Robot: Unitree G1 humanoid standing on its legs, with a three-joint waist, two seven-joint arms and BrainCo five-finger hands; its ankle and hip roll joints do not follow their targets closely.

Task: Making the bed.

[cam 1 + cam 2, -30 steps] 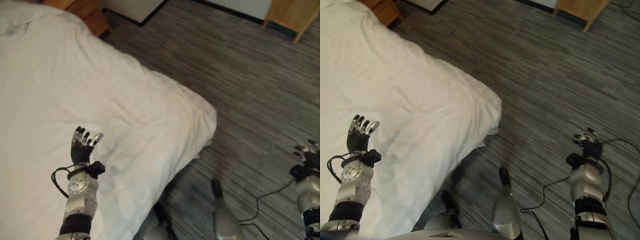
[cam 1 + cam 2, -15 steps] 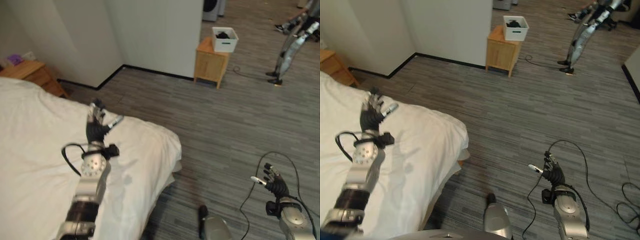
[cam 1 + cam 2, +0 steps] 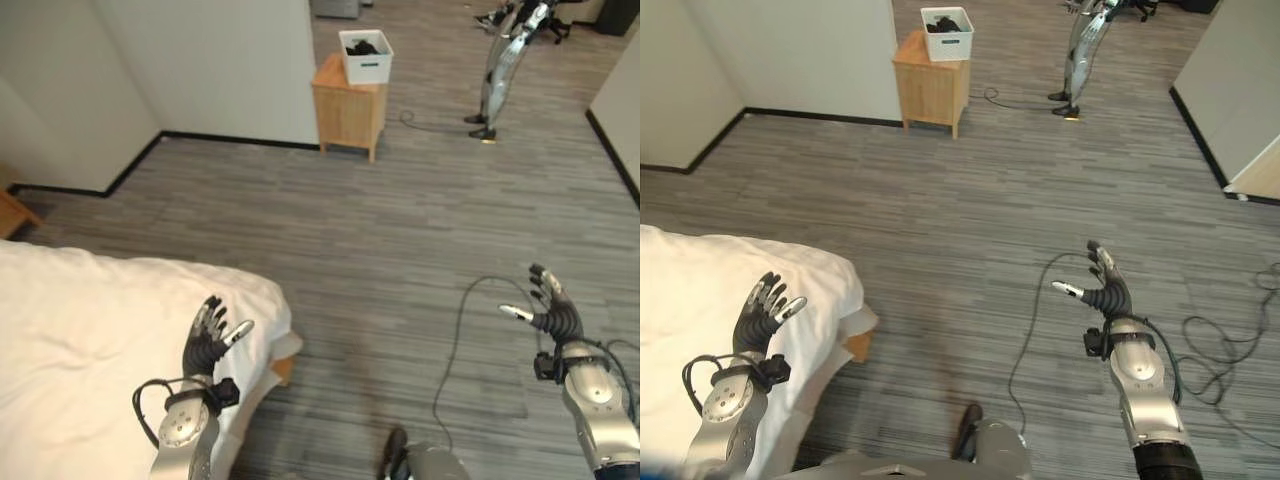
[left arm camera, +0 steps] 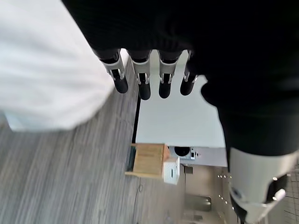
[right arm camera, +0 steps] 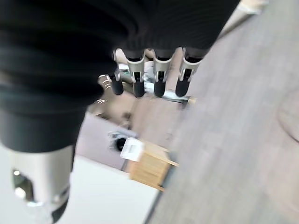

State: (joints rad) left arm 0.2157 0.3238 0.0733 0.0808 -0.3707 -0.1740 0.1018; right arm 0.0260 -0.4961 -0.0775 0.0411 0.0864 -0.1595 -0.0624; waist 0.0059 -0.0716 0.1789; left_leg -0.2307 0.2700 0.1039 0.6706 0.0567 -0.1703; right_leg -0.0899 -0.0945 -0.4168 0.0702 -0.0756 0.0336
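Left eye view: white bedsheet (image 3: 90, 330) ends at a rounded corner (bare grey floor (image 3: 400, 230) beyond), left hand (image 3: 205, 345) spread above it, grasping nothing. Right eye view: right hand (image 3: 1102, 290) splayed over floor; wooden cabinet (image 3: 930, 90) against the wall.

A bedroom mock-up set inside a robotics test space. A bed (image 3: 90, 340) with a white sheet fills the lower left, standing on grey wood-grain plank flooring (image 3: 400, 230) bordered by plain pale walls (image 3: 200, 60) with a black baseboard. Against the far wall stands a small wooden side cabinet (image 3: 348, 110) with a white bin (image 3: 364, 56) of dark items on top, and farther back another humanoid robot (image 3: 503, 60) stands on the open floor.
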